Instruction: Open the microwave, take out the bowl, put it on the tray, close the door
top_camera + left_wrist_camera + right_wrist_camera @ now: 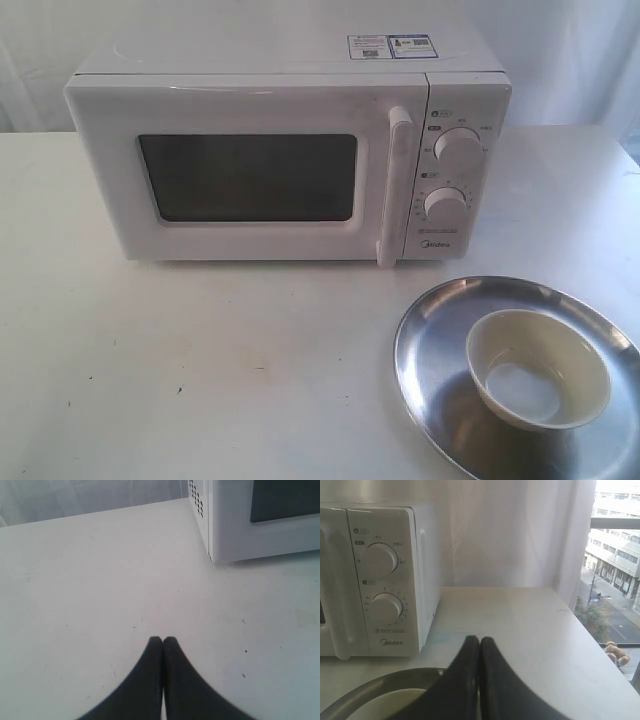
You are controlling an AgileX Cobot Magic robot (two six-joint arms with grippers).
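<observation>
The white microwave (290, 150) stands at the back of the table with its door (250, 175) shut and the bar handle (393, 185) upright. The cream-white bowl (538, 368) sits upright in the silver tray (430, 350) at the front right. Neither arm shows in the exterior view. My left gripper (163, 639) is shut and empty above bare table, well short of the microwave's (260, 520) left front corner. My right gripper (479, 639) is shut and empty, held level short of the tray (375, 687) and bowl (395, 700), with the microwave's (385, 580) dial panel beyond.
The white table (200, 360) stretches in front of the microwave. A white curtain (510, 530) hangs behind. The table's right edge (590, 635) lies beside a window with a street view.
</observation>
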